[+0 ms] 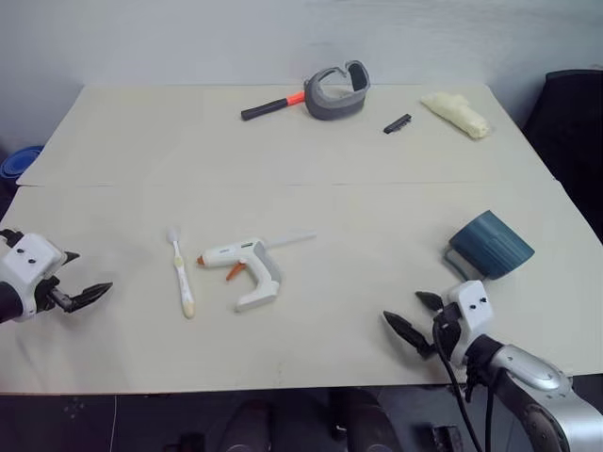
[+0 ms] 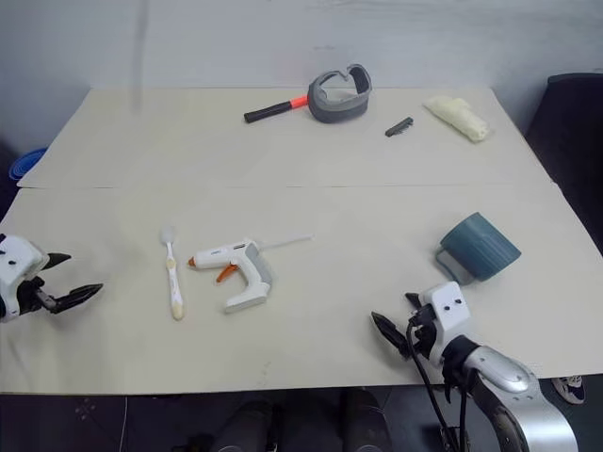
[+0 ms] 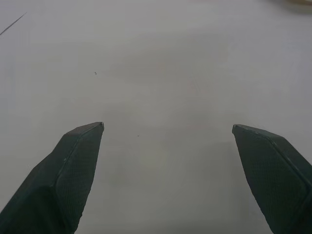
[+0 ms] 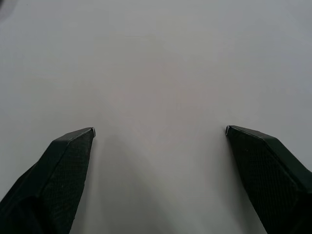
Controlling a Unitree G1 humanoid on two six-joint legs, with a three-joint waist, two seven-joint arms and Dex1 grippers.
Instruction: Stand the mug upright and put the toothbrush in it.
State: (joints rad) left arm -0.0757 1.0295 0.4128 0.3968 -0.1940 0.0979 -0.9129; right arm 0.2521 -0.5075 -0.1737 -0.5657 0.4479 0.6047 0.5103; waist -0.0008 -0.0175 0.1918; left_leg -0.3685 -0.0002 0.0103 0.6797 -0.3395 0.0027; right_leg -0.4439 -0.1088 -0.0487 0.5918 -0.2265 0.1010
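Both grippers, left gripper (image 1: pixel 83 275) and right gripper (image 1: pixel 415 316), hang spread wide and empty. The mug (image 1: pixel 490 245) lies tipped at right-centre, probably rigid and slick, best pinched by its rim. The toothbrush (image 1: pixel 181 273), lower left, looks light and thin; take its handle.

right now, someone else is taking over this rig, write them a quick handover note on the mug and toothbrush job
Left gripper: open, empty, over the table's near left edge.
Right gripper: open, empty, at the near right, just short of the mug.
Mug: on its side at the table's right, not upright.
Toothbrush: flat on the table left of centre, bristle end pointing away, beside the white glue gun.
Done: nothing yet.
Left: stand the mug up, likely with the right gripper, then pick up the toothbrush and drop it in.
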